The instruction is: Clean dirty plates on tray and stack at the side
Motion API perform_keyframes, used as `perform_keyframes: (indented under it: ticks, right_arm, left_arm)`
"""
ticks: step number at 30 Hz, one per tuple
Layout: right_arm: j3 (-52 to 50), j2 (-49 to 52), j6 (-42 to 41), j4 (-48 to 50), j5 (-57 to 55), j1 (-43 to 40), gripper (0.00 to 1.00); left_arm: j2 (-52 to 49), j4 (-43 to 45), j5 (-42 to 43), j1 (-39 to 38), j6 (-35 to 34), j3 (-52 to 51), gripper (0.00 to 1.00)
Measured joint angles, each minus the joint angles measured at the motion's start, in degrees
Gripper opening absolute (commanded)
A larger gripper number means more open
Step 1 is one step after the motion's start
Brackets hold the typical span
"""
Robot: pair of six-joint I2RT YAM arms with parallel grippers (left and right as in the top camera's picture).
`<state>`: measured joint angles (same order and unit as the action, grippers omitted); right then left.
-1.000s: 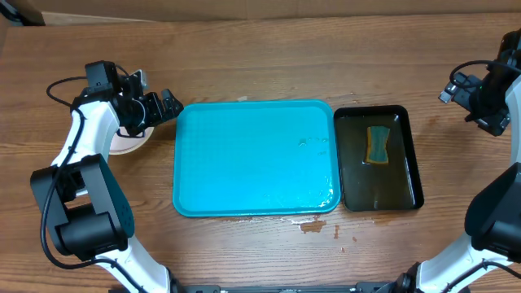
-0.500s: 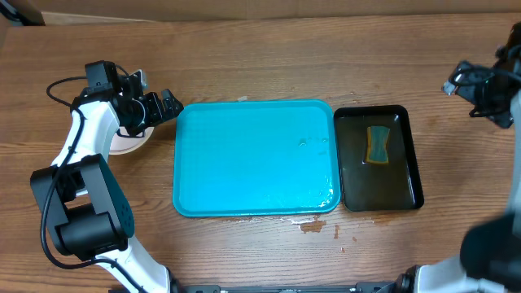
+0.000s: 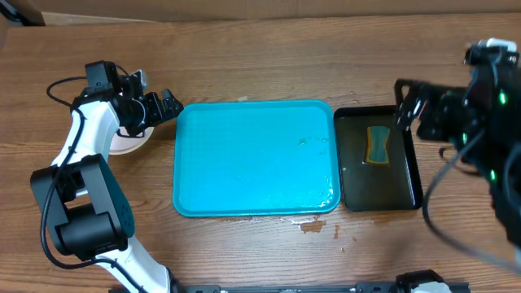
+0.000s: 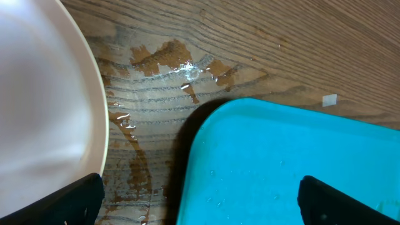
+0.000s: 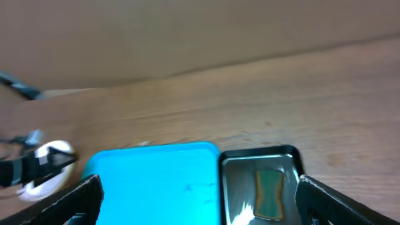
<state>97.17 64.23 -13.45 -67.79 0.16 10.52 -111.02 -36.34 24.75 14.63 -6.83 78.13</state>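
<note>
tray (image 3: pixel 252 163) empty, plates (image 3: pixel 122 146) just left of it. left gripper (image 3: pixel 169 106) closest, at tray's left edge, jaws spread wide, nothing held. right gripper (image 3: pixel 407 104) beyond tray's right edge, likewise spread, empty-handed.

The wooden tabletop (image 3: pixel 260 57) carries a blue tray (image 3: pixel 244 163), a black tray (image 3: pixel 383 183) just beside it, plates (image 3: pixel 124 147) left, and small puddles (image 3: pixel 313 225).

Left arm (image 3: pixel 75 138) of white links and bulky black joint housings, thin black cable (image 3: pixel 50 91) looping behind the black left gripper (image 3: pixel 172 106), right arm (image 3: pixel 488 122) blurred, black, dotted with green lights (image 3: pixel 492 173), dark cables (image 3: pixel 425 199) trailing behind
</note>
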Motion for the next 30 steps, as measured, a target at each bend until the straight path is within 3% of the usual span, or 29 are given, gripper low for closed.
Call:
perform_keyframes:
  ticks: [7,18,27,30]
  right_arm:
    - [-4.2,-13.4,5.0,4.0,-2.0,0.9,1.00]
    - [-43.3,-44.3,8.4,42.5,-0.2,-6.1,1.00]
    - [-72.6,-57.0,8.8,73.5,4.2,-9.2,1.00]
    - [-79.2,-60.4,8.8,78.6,4.5,-9.3,1.00]
  left_arm:
    - [0.0,0.0,0.0,0.0,0.0,0.0,1.00]
    - [0.0,0.0,-0.2,0.0,0.0,0.0,1.00]
    - [0.0,0.0,-0.2,0.0,0.0,0.0,1.00]
    - [0.0,0.0,-0.2,0.0,0.0,0.0,1.00]
